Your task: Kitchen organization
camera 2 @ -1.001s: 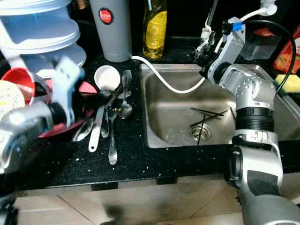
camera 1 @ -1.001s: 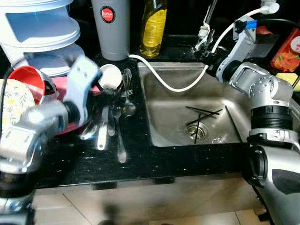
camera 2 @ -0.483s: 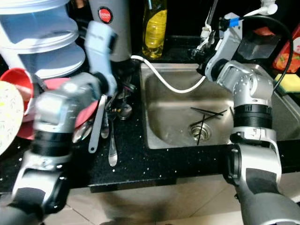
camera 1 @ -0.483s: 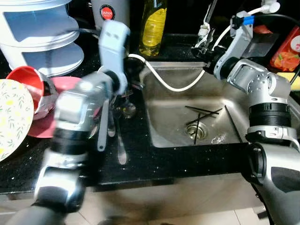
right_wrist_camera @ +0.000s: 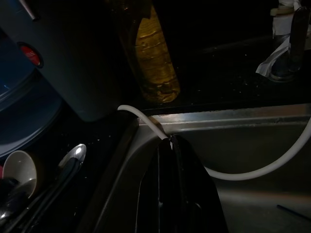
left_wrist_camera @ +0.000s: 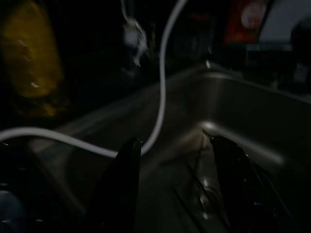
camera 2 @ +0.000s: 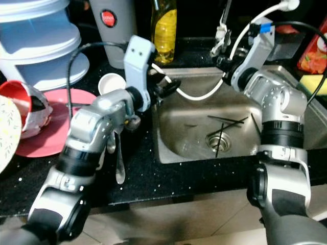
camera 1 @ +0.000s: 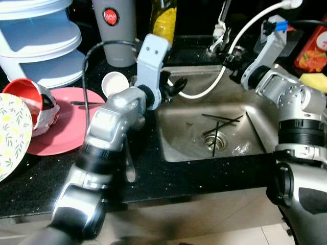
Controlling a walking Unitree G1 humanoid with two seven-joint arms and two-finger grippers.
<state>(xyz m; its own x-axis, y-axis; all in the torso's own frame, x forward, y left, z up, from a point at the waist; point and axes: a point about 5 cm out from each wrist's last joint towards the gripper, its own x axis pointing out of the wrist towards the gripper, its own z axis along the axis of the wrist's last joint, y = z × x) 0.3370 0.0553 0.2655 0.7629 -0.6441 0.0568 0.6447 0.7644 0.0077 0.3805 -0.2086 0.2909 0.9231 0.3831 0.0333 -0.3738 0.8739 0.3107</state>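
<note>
— What has moved?
— My left gripper [camera 1: 176, 87] has swung from the cutlery [camera 2: 118, 153] to the sink's [camera 1: 255, 148] left rim, fingers apart, empty.
— The right?
— My right gripper [camera 2: 220, 62] is at the back rim near the white hose [camera 1: 204, 92], fingers together. Chopsticks [camera 1: 220, 122] lie by the drain.

A home kitchen, shown by a steel sink [camera 1: 240, 130] set in a black speckled counter [camera 1: 153, 178], cutlery [camera 2: 118, 158], pink plate [camera 1: 56, 127] and cup [camera 1: 113, 82] at left, oil bottle [camera 2: 164, 28] at the far edge.
</note>
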